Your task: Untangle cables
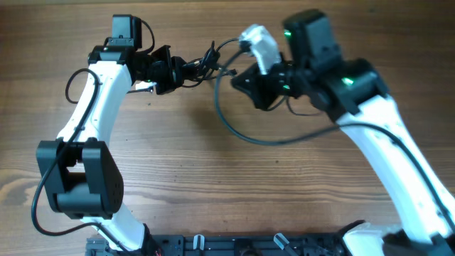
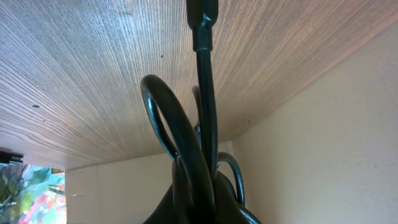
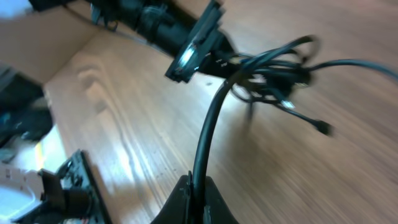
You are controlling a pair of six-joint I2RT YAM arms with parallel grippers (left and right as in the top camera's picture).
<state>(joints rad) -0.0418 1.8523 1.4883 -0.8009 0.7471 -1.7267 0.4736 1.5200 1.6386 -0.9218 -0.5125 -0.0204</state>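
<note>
The cables form a small black knot (image 1: 204,62) held above the table between my two arms. My left gripper (image 1: 183,72) is shut on the knot's left side. In the left wrist view, several loops (image 2: 200,149) rise out of the jaws (image 2: 202,208). My right gripper (image 1: 245,82) is shut on one cable. In the right wrist view this cable (image 3: 208,134) runs from the jaws (image 3: 198,196) up to the knot (image 3: 270,68). A loose plug end (image 3: 323,129) hangs from the knot. A long cable loop (image 1: 245,135) curves down and right over the table.
The wooden table (image 1: 185,171) lies under both arms. A black rack (image 1: 234,245) runs along the front edge. The left arm's wrist (image 3: 193,50) shows close behind the knot in the right wrist view. The table's far edge and a beige wall (image 2: 323,143) show in the left wrist view.
</note>
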